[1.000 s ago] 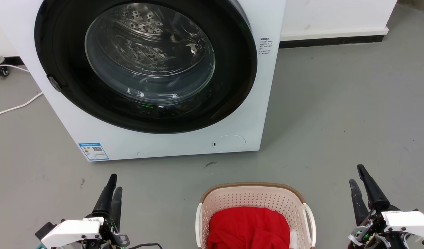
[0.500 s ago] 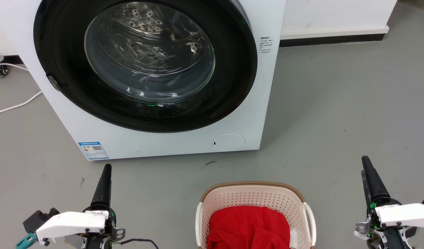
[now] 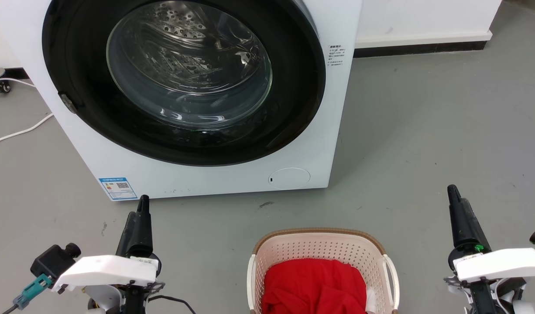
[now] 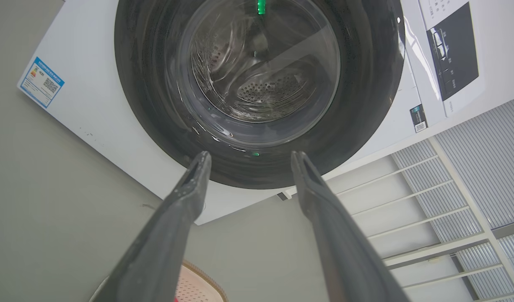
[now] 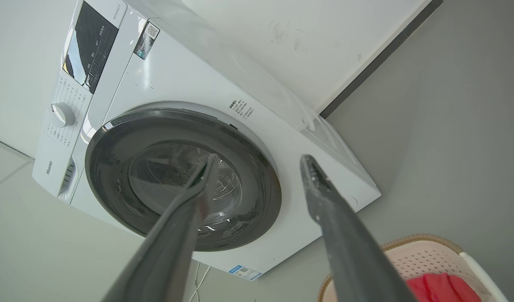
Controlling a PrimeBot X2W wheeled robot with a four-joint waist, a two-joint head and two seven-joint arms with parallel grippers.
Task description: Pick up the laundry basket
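Head view, laundry basket [image 3: 322,246] on the grey floor [image 3: 424,152] near the front of the washing machine [image 3: 97,152], red cloth [image 3: 313,283] piled inside, left hand [image 3: 142,203] and right hand [image 3: 451,189] flanking it, well apart from it, wrist views show both spread wide, empty

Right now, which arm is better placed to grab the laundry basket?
Right, probably. The right gripper is closer to the laundry basket; the left gripper sits farther off. Both jaws are open and empty.

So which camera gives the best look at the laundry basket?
The head view: the laundry basket sits bottom centre, rim, both white handles and red cloth visible. The right wrist view catches one corner; the left wrist view just a sliver of rim.
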